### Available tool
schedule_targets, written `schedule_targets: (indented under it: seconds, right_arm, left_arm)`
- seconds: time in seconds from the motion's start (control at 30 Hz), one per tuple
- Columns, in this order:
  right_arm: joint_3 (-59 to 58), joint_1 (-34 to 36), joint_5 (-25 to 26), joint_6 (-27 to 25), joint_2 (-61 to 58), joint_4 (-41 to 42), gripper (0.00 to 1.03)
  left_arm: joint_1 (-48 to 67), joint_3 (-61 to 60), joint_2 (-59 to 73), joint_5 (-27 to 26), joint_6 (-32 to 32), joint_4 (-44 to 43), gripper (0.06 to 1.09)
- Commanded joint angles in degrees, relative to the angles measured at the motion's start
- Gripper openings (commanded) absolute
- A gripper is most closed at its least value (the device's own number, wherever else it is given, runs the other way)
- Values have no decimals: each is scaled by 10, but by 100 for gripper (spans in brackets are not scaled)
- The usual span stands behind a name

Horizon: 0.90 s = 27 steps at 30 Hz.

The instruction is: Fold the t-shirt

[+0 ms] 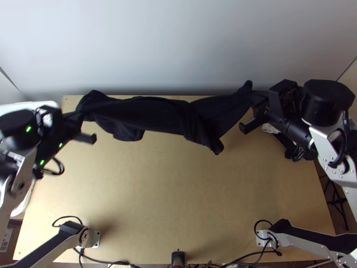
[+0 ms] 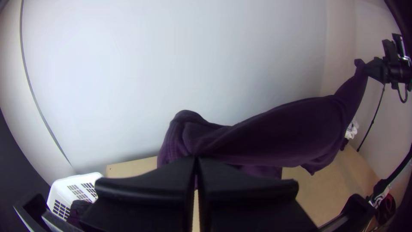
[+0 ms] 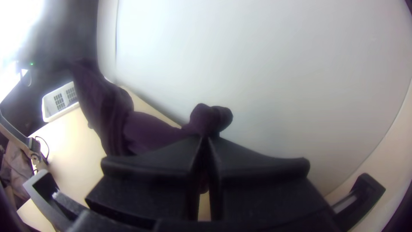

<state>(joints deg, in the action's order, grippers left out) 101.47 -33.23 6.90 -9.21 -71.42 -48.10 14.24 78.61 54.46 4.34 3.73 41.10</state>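
Note:
A dark t-shirt (image 1: 156, 114) hangs bunched and twisted between both grippers, above the table's far part. My left gripper (image 1: 73, 117), at the upper left in the top view, holds one end of it; in the left wrist view the left gripper (image 2: 195, 159) is shut on the cloth (image 2: 274, 133). At the upper right, my right gripper (image 1: 259, 99) has the other end. The right wrist view shows the right gripper (image 3: 207, 139) shut on the cloth, with a small lump (image 3: 210, 118) sticking out past the fingertips. Loose folds droop between the two.
The light wooden table (image 1: 169, 192) lies below, with a pale wall (image 1: 169, 44) behind it. A white basket (image 2: 73, 193) with dark cloth in it stands at the table's left. Near the right edge lies something white and dark (image 1: 272, 129). Cables (image 1: 107, 262) run along the near edge.

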Motion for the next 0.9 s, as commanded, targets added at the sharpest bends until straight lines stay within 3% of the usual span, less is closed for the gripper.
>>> schedule_targets:
  seconds: [0.0,0.17,0.2,0.37,0.43,0.67,0.87]
  right_arm:
    - [-5,-57,-2,11,15,-53,3]
    - [-44,-79,-34,28,16,-90,3]
    - [-55,-81,-47,32,16,-96,3]
    - [-105,-96,-88,44,22,-122,3]
    - [-118,-106,-91,43,32,-142,3]
    - [-182,-120,-94,46,71,-207,3]
    - [-246,-115,-94,50,117,-252,3]
  left_arm:
    - [48,-72,-93,0,3,68,9]
    - [79,-203,-164,-50,-3,159,12]
    - [79,-220,-173,-54,-5,169,18]
    - [78,-243,-179,-62,-36,215,76]
    - [76,-231,-168,-62,-46,221,89]
    - [76,-153,-80,-62,-52,218,94]
    - [81,-78,30,-122,-72,198,94]
